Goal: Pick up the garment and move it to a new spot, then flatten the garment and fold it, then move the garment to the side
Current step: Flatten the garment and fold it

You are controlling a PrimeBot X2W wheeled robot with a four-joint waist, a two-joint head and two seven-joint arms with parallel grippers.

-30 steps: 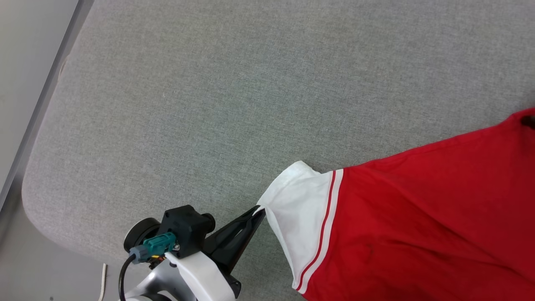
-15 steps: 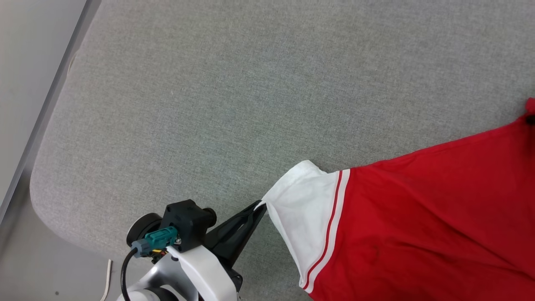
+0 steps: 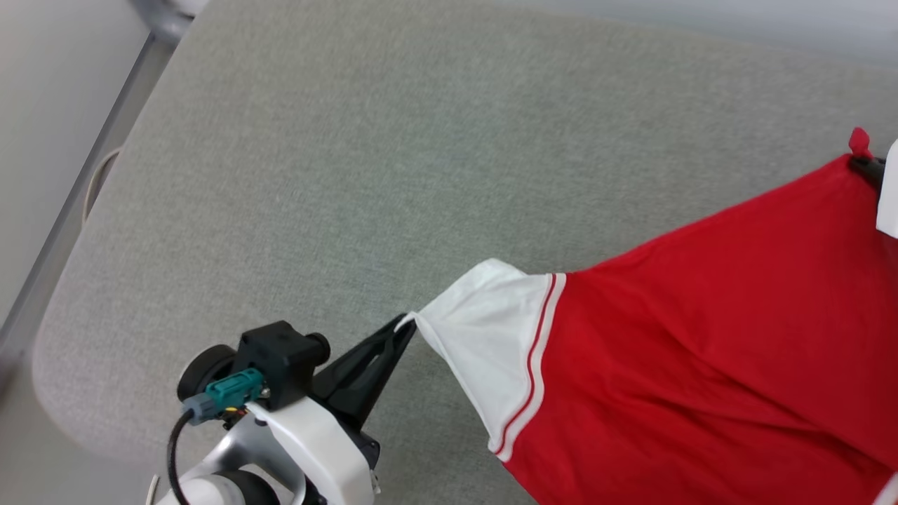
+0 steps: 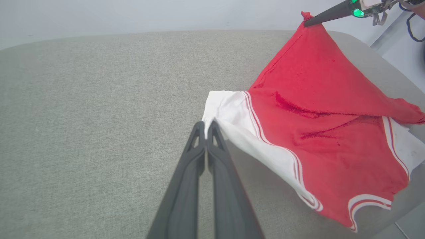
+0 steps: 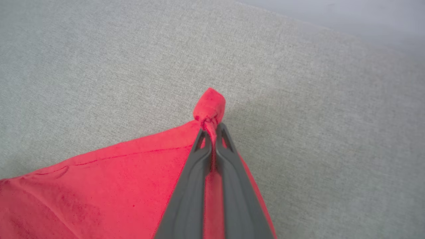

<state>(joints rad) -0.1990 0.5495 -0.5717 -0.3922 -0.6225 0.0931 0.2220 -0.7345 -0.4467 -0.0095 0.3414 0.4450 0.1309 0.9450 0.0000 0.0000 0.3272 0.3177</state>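
We saw shirt (image 3: 701,337): red body, white sleeve (image 3: 484,337) with red-striped trim, stretched taut over grey pad (image 3: 316,175) between grippers. We noted left gripper (image 4: 206,125) clamped tight on sleeve edge, right gripper (image 5: 211,127) pinched closed on bunched red corner.

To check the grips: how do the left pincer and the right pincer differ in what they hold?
The left pincer pinches the white sleeve; the right pincer pinches a red corner. Little cloth passes the left pincer's tips; a red tuft sticks out past the right pincer's. Both are shut on the garment.
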